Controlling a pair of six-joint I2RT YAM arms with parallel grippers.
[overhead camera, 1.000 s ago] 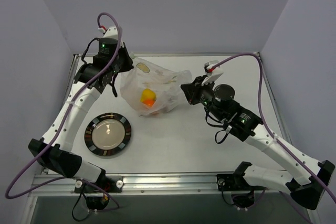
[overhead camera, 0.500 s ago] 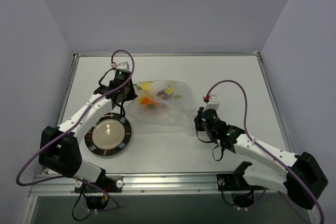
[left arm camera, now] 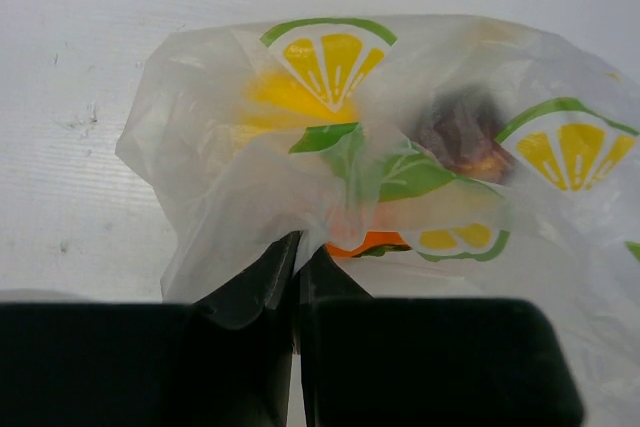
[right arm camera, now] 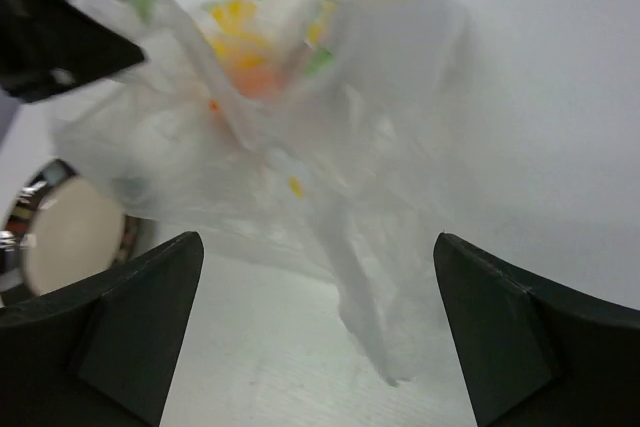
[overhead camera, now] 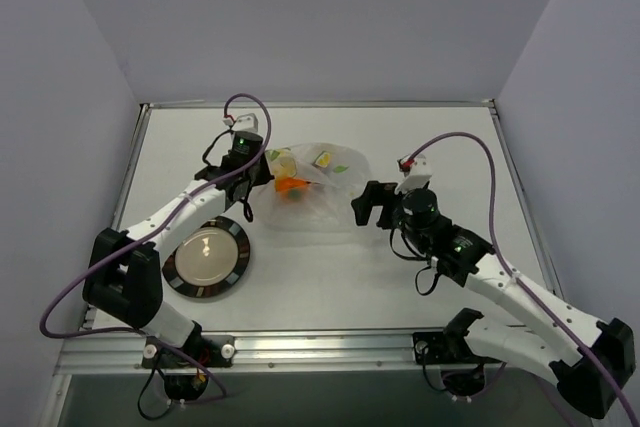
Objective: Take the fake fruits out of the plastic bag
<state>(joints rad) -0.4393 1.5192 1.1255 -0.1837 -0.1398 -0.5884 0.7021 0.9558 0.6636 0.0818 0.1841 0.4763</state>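
A white tabletop lay boxed in by pale grey walls. At its near left sat a round, black-rimmed plate with a glossy pale centre. Just beyond the plate, around mid-tabletop, the plastic bag lay crumpled, its clear film printed with lemon slices and green leaves. All three fake fruits were inside, bunched at the bag's left end. The orange fruit was nearest the left wrist camera. The yellow lemon-like fruit sat behind it to the left, and the dark red fruit behind it to the right.

The left gripper had its jaws pressed together on a fold of film at the bag's left edge, just in front of the orange fruit. The right gripper faced the bag's right end with its fingers spread wide, gripping nothing. A loose flap of film reached in between them. Whether it touched either finger could not be told.
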